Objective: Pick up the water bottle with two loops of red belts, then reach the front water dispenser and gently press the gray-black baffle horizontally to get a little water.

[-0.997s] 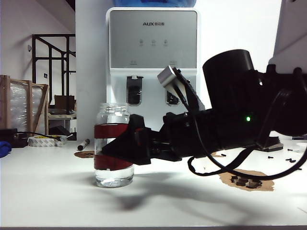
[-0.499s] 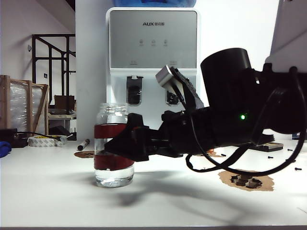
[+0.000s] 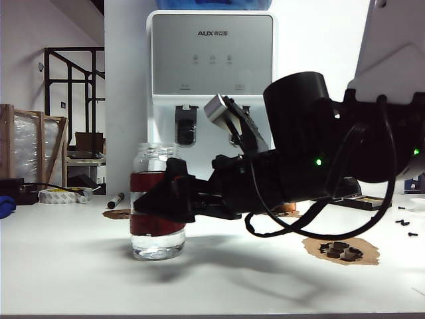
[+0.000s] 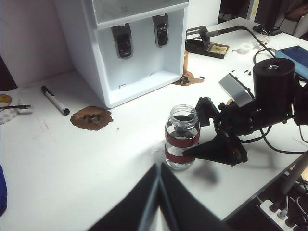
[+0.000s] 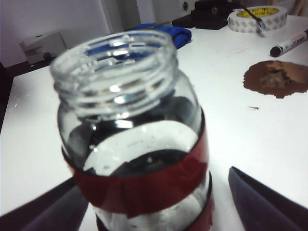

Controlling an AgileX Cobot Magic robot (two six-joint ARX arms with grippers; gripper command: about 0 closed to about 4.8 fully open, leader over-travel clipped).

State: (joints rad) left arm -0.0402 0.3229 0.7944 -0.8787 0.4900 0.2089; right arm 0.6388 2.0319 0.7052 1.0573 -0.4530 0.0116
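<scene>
The right gripper [image 3: 149,207], jaws wide and holding nothing, straddles the water bottle [image 3: 157,207] to grasp its banded body. The left gripper [image 4: 158,202] waits near the table's [image 3: 66,266] front edge, fingers together and empty.

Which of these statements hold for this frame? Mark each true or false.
1. The jar stands upright on the table. True.
2. The right tool is shut on the jar's neck. False: its jaws are open, one on each side of the red-banded body.
3. The jar has a lid on. False: its threaded mouth is open.
4. The left tool is away from the jar, holding nothing. True.
5. The jar is inside the dispenser's bay. False: it stands on the table in front of the dispenser.
</scene>
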